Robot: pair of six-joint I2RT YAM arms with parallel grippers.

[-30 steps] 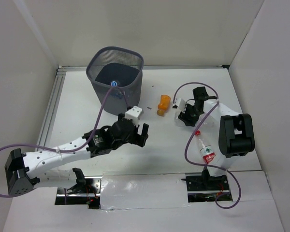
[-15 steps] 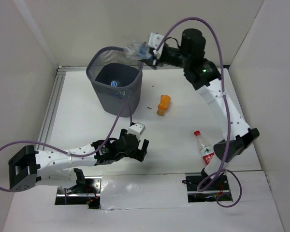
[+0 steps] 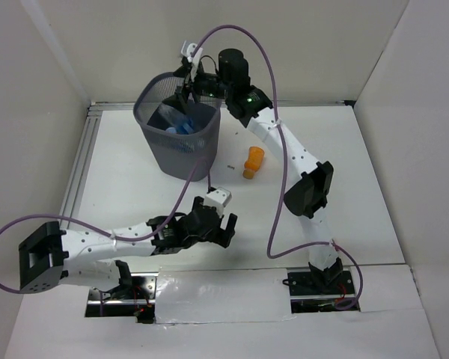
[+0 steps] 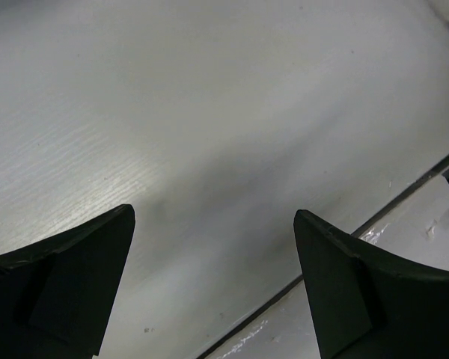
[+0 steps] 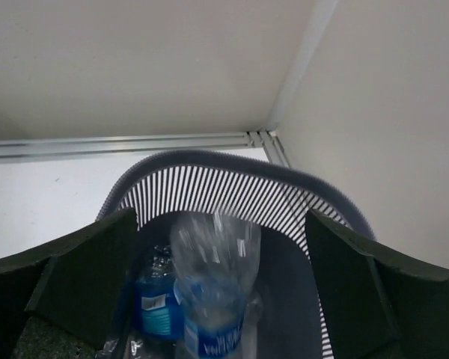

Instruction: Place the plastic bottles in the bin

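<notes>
While the overhead camera lays out the whole white table (image 3: 359, 149), only your right wrist camera looks down into the tall dark grey wire-mesh bin (image 3: 172, 153), which stands toward the table's 11 o'clock corner. From above, its contents are just a blue and clear patch.

The right arm (image 3: 284, 149) rises from its base at 5 o'clock, bends at the elbow, and stretches up and across to 11 o'clock. This puts the right gripper (image 5: 221, 221) over the bin's mouth with its fingers spread wide and holding nothing.

The left arm (image 3: 112, 239) lies low along the near edge, reaching toward 3 o'clock. The left gripper (image 4: 213, 224) sits at 6 o'clock from the bin and well apart from it. Its wrist view shows only bare tabletop and the edge strip between two parted dark fingers, so it is empty too.

Directly below the right gripper's gap, inside the bin, you see a clear plastic bottle with a blue label (image 5: 213, 299), blurred. A second blue-labelled bottle (image 5: 156, 307) lies just beside it at 9 o'clock.

Only the overhead view shows the short orange plastic bottle (image 3: 253, 162). It is on the table at 4 o'clock from the bin, near the right forearm and apart from both grippers.
</notes>
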